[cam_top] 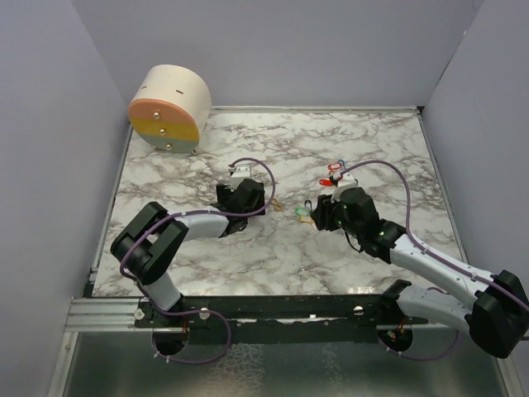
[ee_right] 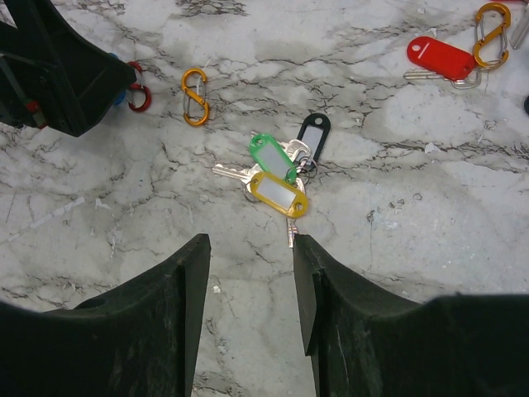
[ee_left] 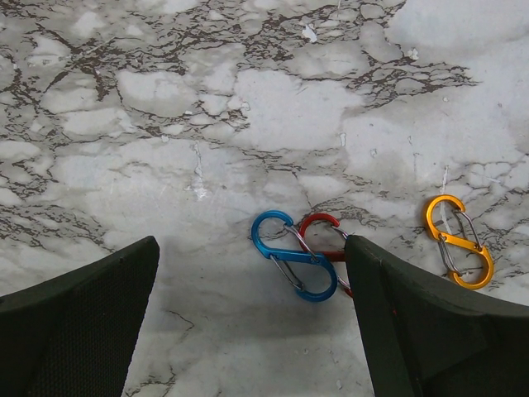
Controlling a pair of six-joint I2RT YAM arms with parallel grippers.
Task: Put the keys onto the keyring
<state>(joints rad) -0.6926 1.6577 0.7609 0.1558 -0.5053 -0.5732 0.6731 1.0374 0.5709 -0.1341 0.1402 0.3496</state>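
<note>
I'm over the white marble-patterned table [cam_top: 331,141], with a round wooden drum [cam_top: 169,107] at upper left of the top view. My left gripper [ee_left: 252,240] has its jaws wide and empty. My right gripper [ee_right: 250,241] is also spread and holds nothing. The bunched silver keys with green, yellow and black tags [ee_right: 277,169] lie mid-frame just above its fingertips. In the left wrist view a blue S-shaped metal clip [ee_left: 293,256] touches a red S-shaped clip [ee_left: 322,236] at lower centre, with an orange S-shaped clip [ee_left: 459,241] apart at right.

marble table [cam_top: 165,174] | cream drum [cam_top: 169,107], far-left corner, on its side
</note>
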